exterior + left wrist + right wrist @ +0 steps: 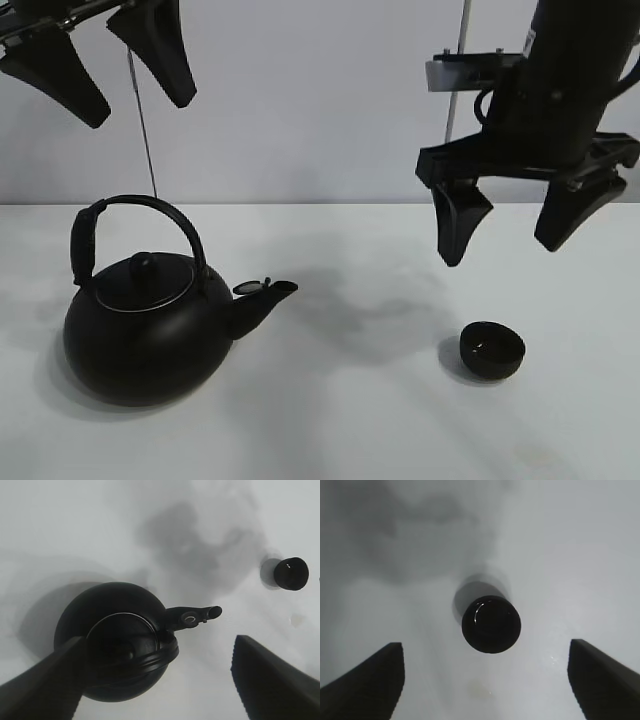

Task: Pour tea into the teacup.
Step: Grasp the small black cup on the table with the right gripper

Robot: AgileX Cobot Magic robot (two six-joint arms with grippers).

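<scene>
High view: left gripper point(138, 105) and right gripper point(502, 248) hang spread wide, empty; kettle point(150, 330) at 8 o'clock, teacup point(492, 350) at 4. Left wrist: I'm lined over the kettle's handle point(167, 652); next, hold still while the right gripper descends to the teacup. Right wrist: teacup below, between jaws.

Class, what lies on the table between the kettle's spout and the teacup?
Nothing. Between the spout and the teacup there is only bare white table. The exterior high view shows this stretch whole.
</scene>
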